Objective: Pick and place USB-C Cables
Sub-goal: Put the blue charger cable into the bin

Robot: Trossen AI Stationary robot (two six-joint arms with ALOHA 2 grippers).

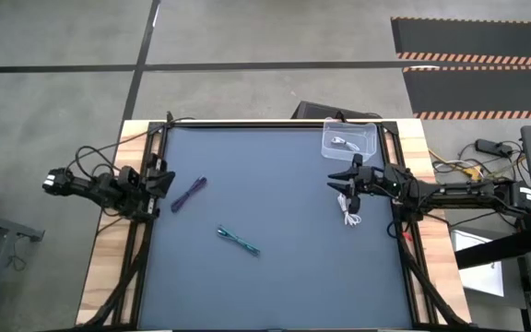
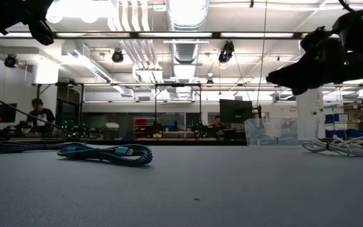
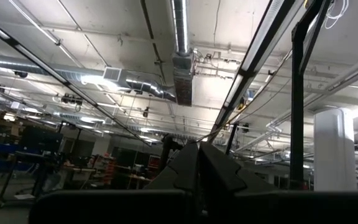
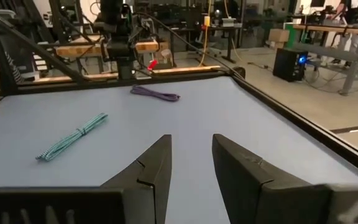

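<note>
USB-C cables lie scattered on the dark table mat [image 1: 275, 277]. A white cable [image 1: 351, 216] rests near the mat's right edge, at about three o'clock from the mat's middle. A second white cable [image 1: 343, 143] sits inside the clear bin [image 1: 369, 135], which stands in the far right corner at about one o'clock. The purple cable [image 1: 189, 194] lies toward the left side at about ten o'clock, and the teal cable [image 1: 238, 240] lies slightly left of the middle at about seven o'clock, well apart from the other cables.

Apart from the teal cable, the broad centre of the mat and its whole near half are bare, so open room spreads between the two arms. Black frame rails run along the left and right edges, close beside each arm.

The right gripper [image 1: 344, 183] hovers above the mat just inside the right edge, its fingers [image 4: 157, 168] parted by a narrow gap and holding nothing. The loose white cable lies at six o'clock from it, just beside its tips; the bin is at twelve o'clock, near.

The left gripper [image 1: 162, 182] waits at the left edge with its fingers pressed together, empty; the purple cable lies near it at about four o'clock.
</note>
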